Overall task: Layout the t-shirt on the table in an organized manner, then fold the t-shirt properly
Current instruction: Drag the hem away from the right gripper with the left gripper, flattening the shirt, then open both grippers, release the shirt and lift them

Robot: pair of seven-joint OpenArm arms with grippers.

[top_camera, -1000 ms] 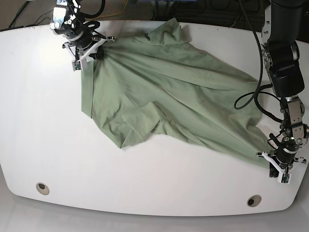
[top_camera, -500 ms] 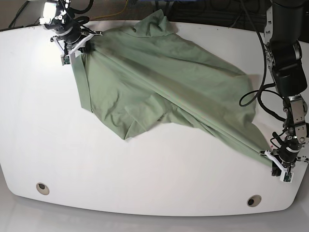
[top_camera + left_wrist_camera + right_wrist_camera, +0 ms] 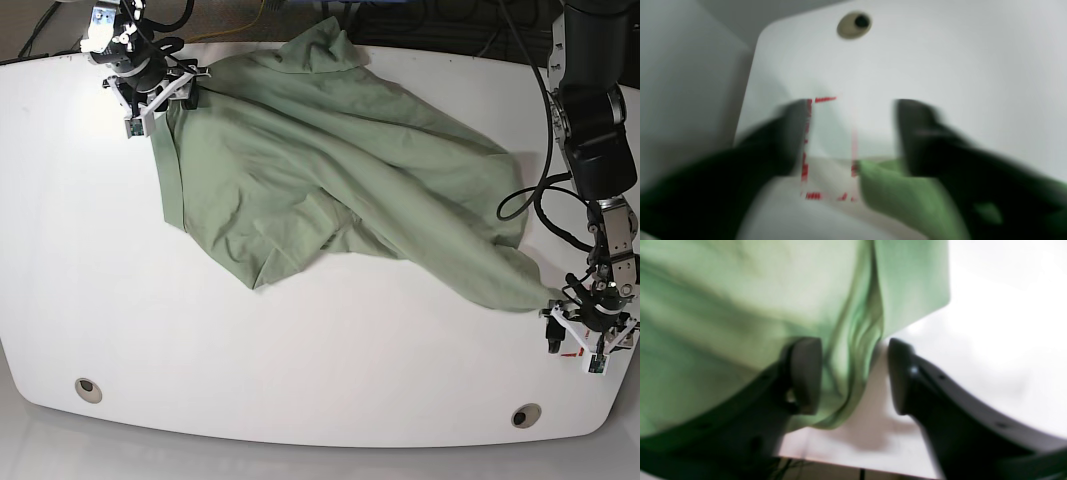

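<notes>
The t-shirt (image 3: pixel 330 180) is lying rumpled diagonally across the bench (image 3: pixel 120 300). Both arms' jaws are standing spread at opposite corners, so loose cloth is risking bunching again.

You saw the t-shirt (image 3: pixel 330 180) as soft matt cloth, wrinkled and creased, with a stitched hem along its edge. The table (image 3: pixel 300 370) was a smooth white top with a slight sheen, and it bore red tape marks (image 3: pixel 805 146). The grommet (image 3: pixel 854 24) looked smooth and dull grey. The gripper fingers (image 3: pixel 805 373) looked like dark, smooth, matt plastic.
</notes>
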